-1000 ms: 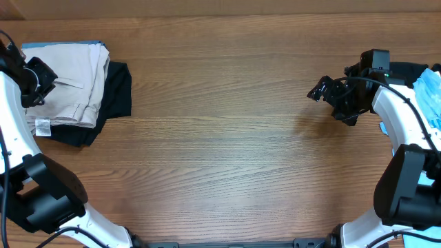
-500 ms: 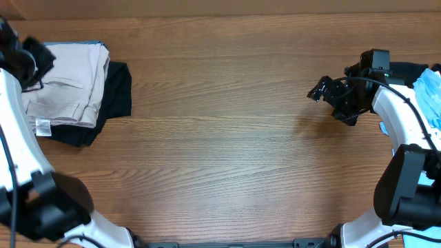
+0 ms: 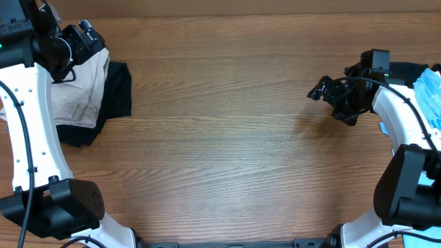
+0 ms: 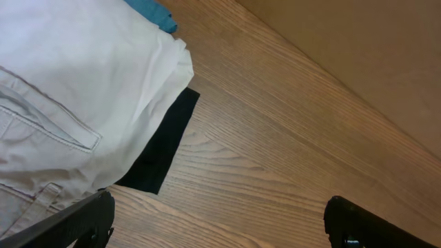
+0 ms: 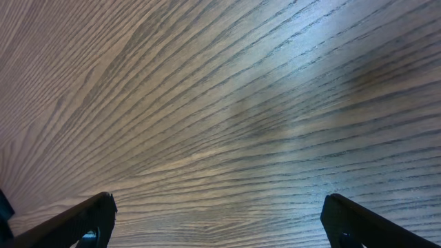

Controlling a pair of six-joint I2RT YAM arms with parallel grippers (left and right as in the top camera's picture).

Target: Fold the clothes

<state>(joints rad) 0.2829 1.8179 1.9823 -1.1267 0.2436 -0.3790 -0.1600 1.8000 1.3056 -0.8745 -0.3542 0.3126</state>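
Overhead: the shorts (image 3: 77, 93) lie folded at the left edge of the worktop (image 3: 220, 151), on top of a black garment (image 3: 118, 88) that sticks out past their right and lower edges. No label text is readable on the shorts in either view. The white left arm covers their left side.

Left wrist view: pocket seam and stitching on the shorts (image 4: 69, 89) are clear. The black garment (image 4: 162, 150) shows under their corner, and a teal fabric edge (image 4: 153, 9) peeks out beyond them.

Left arm reaches up along the shorts' left side. Left hand (image 3: 88, 41) hangs over their far corner, fingers spread wide and nothing between them. It is not touching the cloth in the wrist view.

Right arm is bent. Right hand (image 3: 318, 89) is well apart from the shorts on the opposite side, pointing back toward them. Its fingers (image 5: 89, 217) are spread over bare wood, holding nothing.

A light blue T-shirt (image 3: 431, 93) lies at the edge farthest from the shorts. Any print on it is too small to read.
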